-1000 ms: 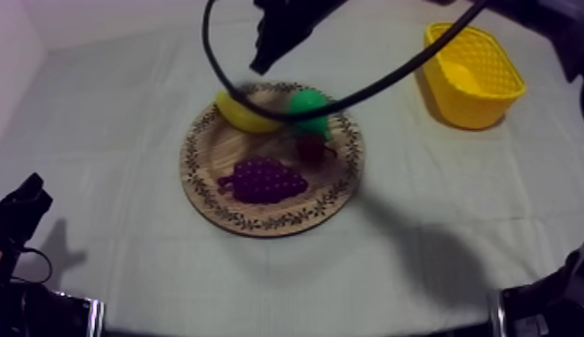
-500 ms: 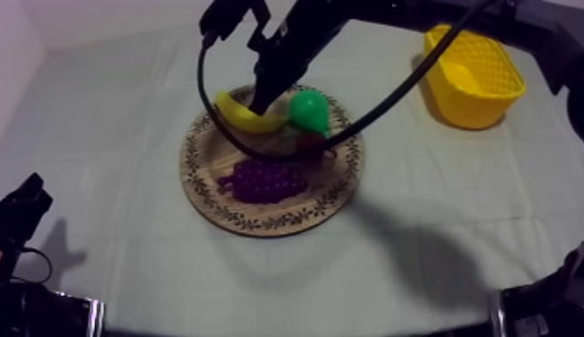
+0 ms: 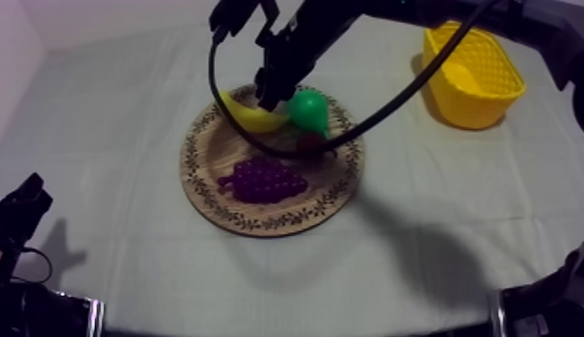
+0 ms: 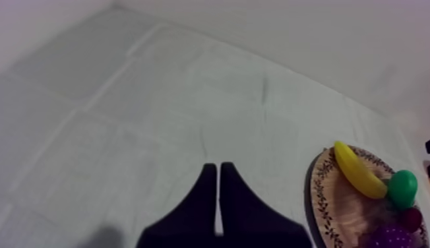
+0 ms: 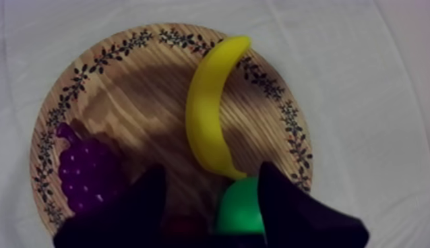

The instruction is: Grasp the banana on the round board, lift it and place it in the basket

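Note:
The yellow banana (image 3: 246,113) lies on the far left part of the round wooden board (image 3: 206,193), next to a green pear (image 3: 308,109). My right gripper (image 3: 267,95) hangs just above the banana, reaching in from the upper right. Looking down from the right wrist, the banana (image 5: 208,109) curves across the board (image 5: 125,43), and my right gripper (image 5: 212,170) is open, its fingers apart over the banana's near end and the pear (image 5: 241,208). The yellow basket (image 3: 473,73) stands at the far right. My left gripper (image 4: 214,178) is shut and rests low at the left (image 3: 22,211).
Purple grapes (image 3: 264,179) and a small red fruit (image 3: 311,143) also lie on the board. The left wrist view takes in the board (image 4: 320,191) with the banana (image 4: 356,171) and pear (image 4: 403,186) beyond bare cloth.
My right arm has come down from above the board's far edge to just over the banana. The fruit and my left arm have not moved.

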`<move>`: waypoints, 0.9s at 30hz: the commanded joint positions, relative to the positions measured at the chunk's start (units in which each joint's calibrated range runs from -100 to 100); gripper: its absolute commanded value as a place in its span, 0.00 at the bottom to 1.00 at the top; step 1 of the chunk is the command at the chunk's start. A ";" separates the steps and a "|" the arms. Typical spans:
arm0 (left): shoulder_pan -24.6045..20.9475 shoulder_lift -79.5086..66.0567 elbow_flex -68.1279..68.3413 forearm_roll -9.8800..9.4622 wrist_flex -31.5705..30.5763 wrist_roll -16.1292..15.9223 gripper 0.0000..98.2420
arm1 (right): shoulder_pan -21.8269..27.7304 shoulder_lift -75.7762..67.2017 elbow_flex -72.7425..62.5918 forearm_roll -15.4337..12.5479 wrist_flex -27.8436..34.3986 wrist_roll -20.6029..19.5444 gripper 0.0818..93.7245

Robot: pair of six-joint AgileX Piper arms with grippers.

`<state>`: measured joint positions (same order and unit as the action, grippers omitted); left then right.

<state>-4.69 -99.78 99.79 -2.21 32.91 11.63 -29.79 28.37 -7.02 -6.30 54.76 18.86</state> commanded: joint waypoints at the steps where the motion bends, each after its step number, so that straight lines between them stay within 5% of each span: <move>1: 0.02 -0.05 -0.01 0.03 -0.01 0.01 0.00 | 0.06 0.58 -0.17 -0.29 0.08 0.18 0.46; 27: 0.02 -0.05 -0.01 0.03 -0.01 0.02 0.00 | -1.74 19.95 -15.01 2.33 -1.33 -1.93 0.45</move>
<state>-4.69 -99.78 99.79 -2.21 32.91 11.63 -31.55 47.64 -21.60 -3.93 53.31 16.89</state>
